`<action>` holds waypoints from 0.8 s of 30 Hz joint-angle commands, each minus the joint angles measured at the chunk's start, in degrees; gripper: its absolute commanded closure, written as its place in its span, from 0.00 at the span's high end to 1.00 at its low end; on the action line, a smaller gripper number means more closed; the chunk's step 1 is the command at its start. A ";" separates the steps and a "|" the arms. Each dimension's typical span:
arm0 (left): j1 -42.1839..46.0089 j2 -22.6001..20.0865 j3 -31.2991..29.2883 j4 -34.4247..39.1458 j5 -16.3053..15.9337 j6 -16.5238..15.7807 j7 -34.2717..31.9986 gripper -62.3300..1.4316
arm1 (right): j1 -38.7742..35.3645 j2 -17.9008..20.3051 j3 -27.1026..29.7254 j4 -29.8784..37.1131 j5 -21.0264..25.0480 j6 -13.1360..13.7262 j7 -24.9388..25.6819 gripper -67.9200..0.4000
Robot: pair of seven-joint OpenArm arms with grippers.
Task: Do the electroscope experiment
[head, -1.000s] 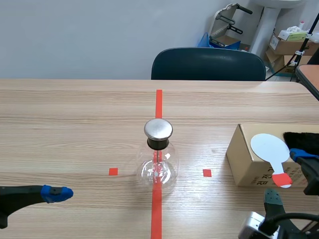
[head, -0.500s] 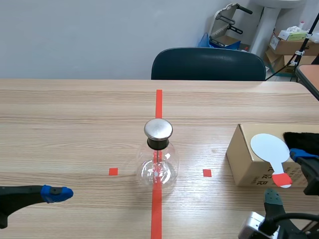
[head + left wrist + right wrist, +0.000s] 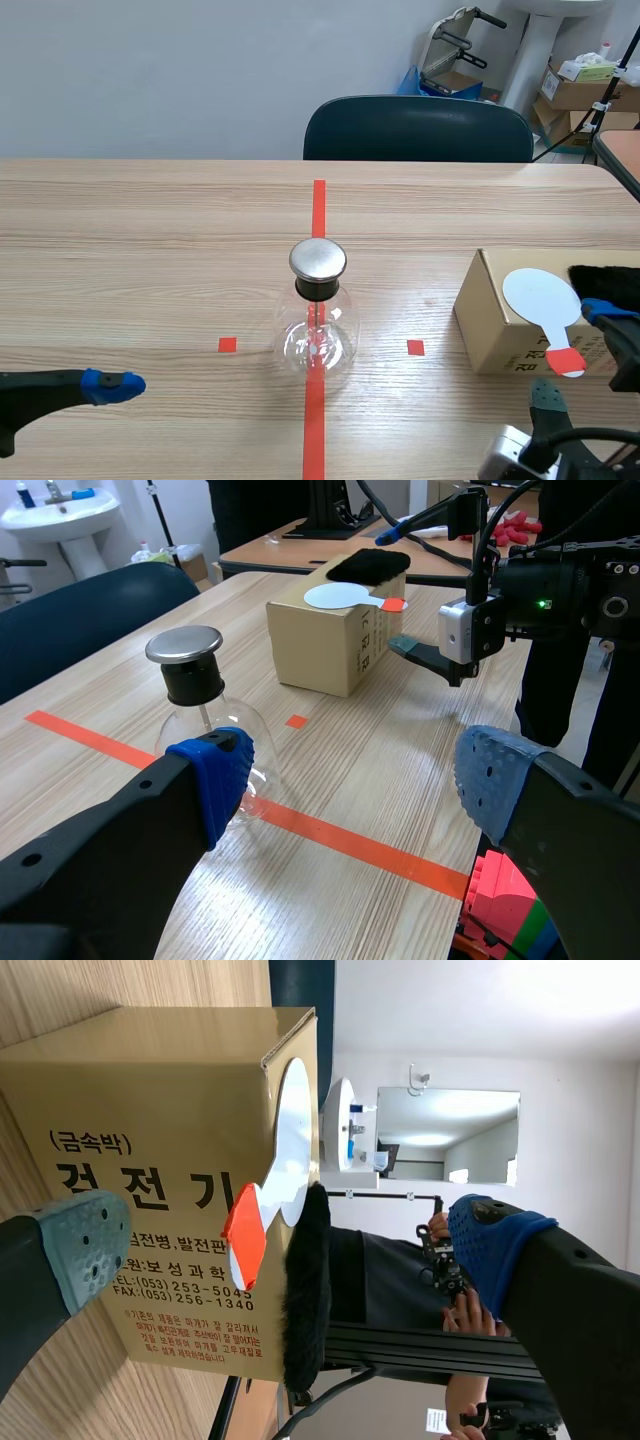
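The electroscope, a clear glass flask (image 3: 318, 338) with a round metal cap (image 3: 318, 259), stands on the red centre tape line. A cardboard box (image 3: 495, 320) sits to its right, carrying a white disc paddle (image 3: 541, 295) with a red handle and a piece of black fur (image 3: 606, 280). My left gripper (image 3: 113, 385) hovers low at the front left, well apart from the flask. In the left wrist view it stands open (image 3: 350, 780), with the flask (image 3: 205, 725) just ahead of one finger. My right gripper (image 3: 290, 1245) is open, close in front of the box (image 3: 150, 1160), facing the paddle (image 3: 290, 1140) and fur (image 3: 305, 1290).
A dark blue chair (image 3: 418, 128) stands at the table's far edge. Small red tape squares (image 3: 227, 345) lie either side of the flask. The box (image 3: 340, 640) and my right arm's gripper (image 3: 430, 655) lie beyond the flask in the left wrist view.
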 commanded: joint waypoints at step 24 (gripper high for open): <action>0.63 6.88 -12.09 1.31 -10.12 3.10 5.95 0.73 | -19.80 2.58 -0.13 13.60 20.85 3.06 11.41 1.00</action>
